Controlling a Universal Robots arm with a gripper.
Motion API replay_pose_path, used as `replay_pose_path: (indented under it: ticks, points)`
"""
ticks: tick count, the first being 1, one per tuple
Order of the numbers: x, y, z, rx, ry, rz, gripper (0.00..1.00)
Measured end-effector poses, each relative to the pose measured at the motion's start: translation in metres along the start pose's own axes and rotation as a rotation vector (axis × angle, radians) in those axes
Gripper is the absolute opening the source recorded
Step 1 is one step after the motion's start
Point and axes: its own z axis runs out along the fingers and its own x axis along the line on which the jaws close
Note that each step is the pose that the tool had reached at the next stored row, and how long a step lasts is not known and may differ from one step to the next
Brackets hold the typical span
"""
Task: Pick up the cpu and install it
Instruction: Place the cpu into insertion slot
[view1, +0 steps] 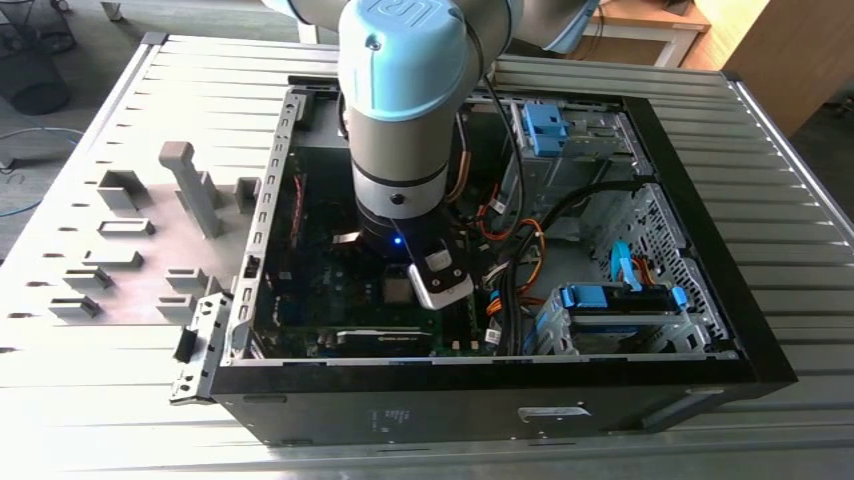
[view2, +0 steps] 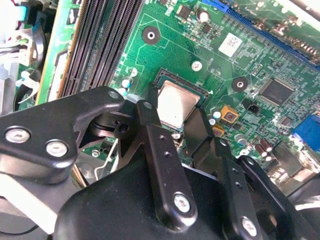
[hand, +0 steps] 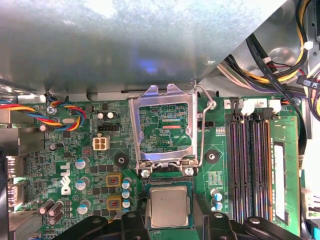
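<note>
Reaching down into an open desktop computer case (view1: 667, 365) that lies on a slatted metal surface (view1: 801, 190), the robot arm (view1: 400, 100) hangs its claw (view2: 174, 111) low over the green motherboard (hand: 65, 165). In both wrist views the cpu (hand: 170, 206), a flat square chip with a silvery-grey top, lies level inside the dark socket (view2: 172, 79), just beside the row of black memory slots (hand: 250, 165). The claw straddles the chip, one side to each of two opposite edges. Whether it grips the chip or has let go cannot be told from these views.

The pick-up looks to be done, and the chip appears to be at, or very nearly at, its seat in the socket. The installation does not look finished. In the first wrist view the metal retention plate (hand: 165, 97) stands swung up and away from the socket, and the wire locking lever (hand: 200, 135) beside it is raised and unlatched. Nothing yet clamps the chip down.

In the exterior view, grey plastic holder blocks (view1: 194, 190) stand on the surface to the exterior view's left of the case, well apart from the claw.
</note>
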Motion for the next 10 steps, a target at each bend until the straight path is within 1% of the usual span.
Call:
replay_pose_path:
  ticks: [8,10]
  points:
    - [0.0000,0.0000,0.0000,-0.0002,0.0000,0.000,0.48]
    - [0.0001,-0.0001,-0.0012,0.0002,0.0002,0.000,0.48]
